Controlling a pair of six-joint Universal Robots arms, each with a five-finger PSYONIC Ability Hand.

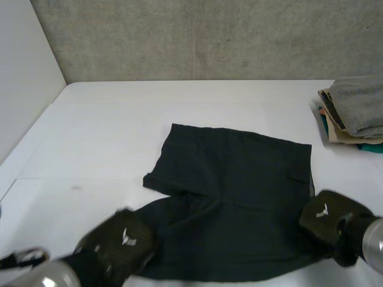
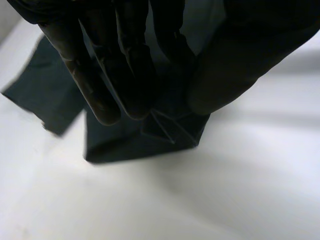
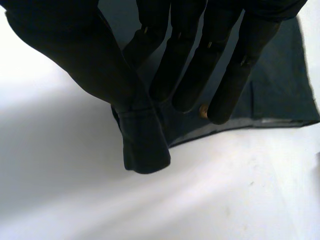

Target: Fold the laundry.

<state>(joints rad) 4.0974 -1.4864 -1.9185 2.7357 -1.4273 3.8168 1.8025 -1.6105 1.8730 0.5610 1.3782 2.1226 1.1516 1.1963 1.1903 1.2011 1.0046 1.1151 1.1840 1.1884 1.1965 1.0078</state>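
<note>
A pair of dark shorts (image 1: 233, 197) lies spread flat on the white table (image 1: 114, 119), with one leg reaching toward the near left. My left hand (image 1: 122, 239) is at the near left corner of the shorts. In the left wrist view its fingers (image 2: 105, 75) and thumb pinch that corner of the shorts (image 2: 135, 142), lifted a little off the table. My right hand (image 1: 329, 218) is at the near right corner. In the right wrist view its thumb (image 3: 95, 65) and fingers are closed on the edge of the shorts (image 3: 280, 90), and a small fold hangs by the thumb.
A stack of folded laundry (image 1: 356, 110), grey towel on top, sits at the table's far right edge. A grey wall runs behind the table and a white wall along its left side. Bare table lies left of and behind the shorts.
</note>
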